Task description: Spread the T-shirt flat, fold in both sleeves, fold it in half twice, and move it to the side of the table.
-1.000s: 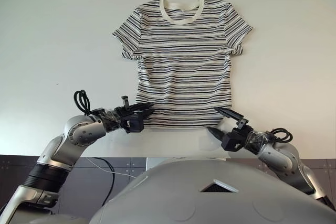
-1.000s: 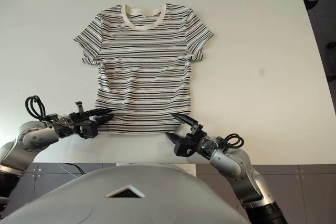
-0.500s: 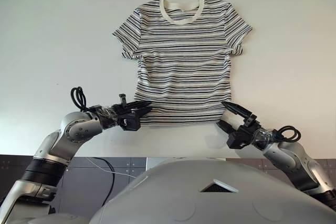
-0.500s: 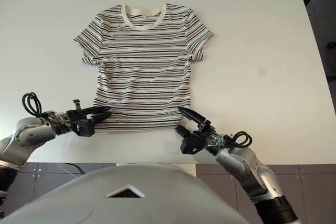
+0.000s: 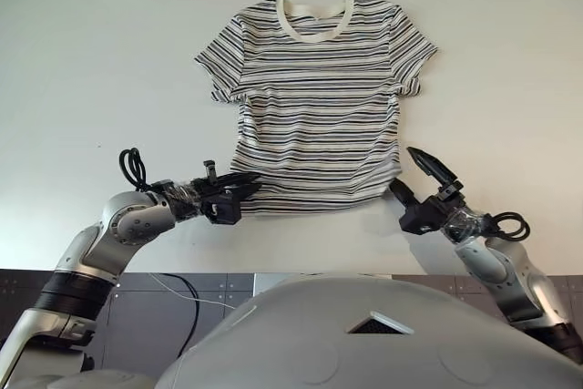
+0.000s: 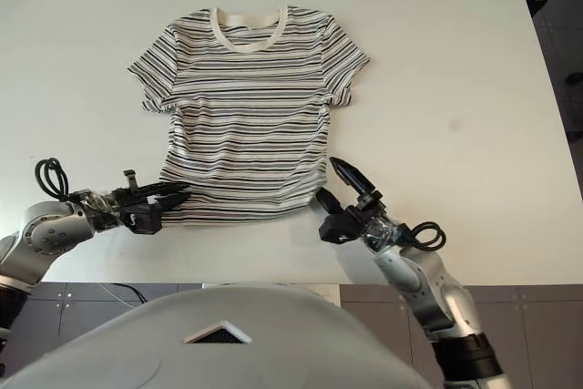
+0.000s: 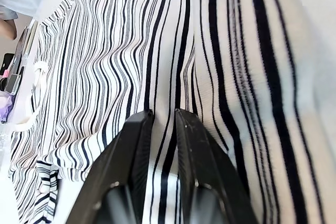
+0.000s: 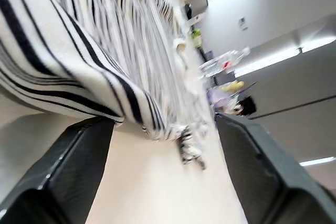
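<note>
Spreading stage, entry for one moment.

Item: striped T-shirt (image 5: 317,107), white-collared, lying face up on the white table (image 5: 109,61), collar on the far side, hem toward the robot. Both short sleeves lie out to the sides, not yet folded. The body is nearly flat, with light rumpling along the hem and at the waist.

Left gripper (image 5: 255,182): lies low at the hem's left corner (image 5: 239,209). Its fingers are drawn close together with only a thin slit between, resting over the striped cloth. Whether any fabric is nipped in that slit cannot be told.

Right gripper (image 5: 402,166): sits at the hem's right corner (image 5: 393,181), jaws wide apart. The wrist view shows the corner's edge lying between them, unheld.

Step in hand, as judged: the first one, flattening, with work on the bottom edge. No fold is made, so the task is at an early stage.

Next move, as judged: the right claw needs to close on its corner. Both corners should then be drawn evenly toward the robot and outward, kept low, to take out the rumples without dragging the whole shirt askew. Sleeves follow.
</note>
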Controlling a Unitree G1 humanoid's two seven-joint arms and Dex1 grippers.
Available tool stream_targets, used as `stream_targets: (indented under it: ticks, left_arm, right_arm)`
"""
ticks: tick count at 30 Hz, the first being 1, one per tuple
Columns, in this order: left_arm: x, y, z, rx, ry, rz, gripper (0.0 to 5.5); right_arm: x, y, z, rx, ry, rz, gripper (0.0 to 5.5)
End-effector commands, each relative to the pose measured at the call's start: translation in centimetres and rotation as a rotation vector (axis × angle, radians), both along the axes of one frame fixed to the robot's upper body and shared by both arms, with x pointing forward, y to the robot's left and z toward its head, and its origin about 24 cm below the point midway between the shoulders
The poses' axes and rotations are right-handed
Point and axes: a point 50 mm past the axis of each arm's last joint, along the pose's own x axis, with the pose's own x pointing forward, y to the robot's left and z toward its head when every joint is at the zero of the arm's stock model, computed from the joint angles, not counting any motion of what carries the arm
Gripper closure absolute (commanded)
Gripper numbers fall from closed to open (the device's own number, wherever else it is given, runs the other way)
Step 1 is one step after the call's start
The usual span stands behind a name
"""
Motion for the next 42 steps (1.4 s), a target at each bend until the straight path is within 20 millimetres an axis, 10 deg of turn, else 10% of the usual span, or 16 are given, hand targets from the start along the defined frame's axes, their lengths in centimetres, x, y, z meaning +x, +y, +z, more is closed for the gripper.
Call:
stream_targets:
  ticks: [1, 6, 14, 22, 29, 38, 42]
  left_arm:
    - [-3.0, 2.0, -2.8, 0.171, 0.166, 0.041, 4.66]
    - [-3.4, 1.8, -3.1, 0.165, 0.164, 0.059, 4.66]
    - [-1.6, 1.3, -2.8, 0.170, 0.134, 0.018, 4.66]
    - [-0.8, 1.5, -2.6, 0.186, 0.128, -0.019, 4.66]
    - [0.1, 1.5, -2.2, 0.194, 0.117, -0.053, 4.66]
    - [-0.3, 1.9, -1.7, 0.190, 0.119, -0.030, 4.66]
    - [-0.3, 1.2, -1.6, 0.159, 0.113, -0.035, 4.66]
  right_arm:
    - [-0.2, -0.3, 4.4, 0.008, -0.171, 0.083, 2.00]
    - [0.5, -1.8, 6.9, 0.002, -0.237, 0.090, 2.00]
    - [2.5, -3.8, -0.8, -0.085, 0.161, -0.101, 2.00]
    - [3.2, -1.4, -3.0, -0.165, 0.147, 0.211, 2.00]
    - [4.0, 0.9, -0.2, -0.085, -0.006, 0.443, 2.00]
    - [2.6, -0.8, 7.0, -0.009, -0.191, 0.432, 2.00]
    - [3.5, -0.6, 6.9, -0.014, -0.182, 0.373, 2.00]
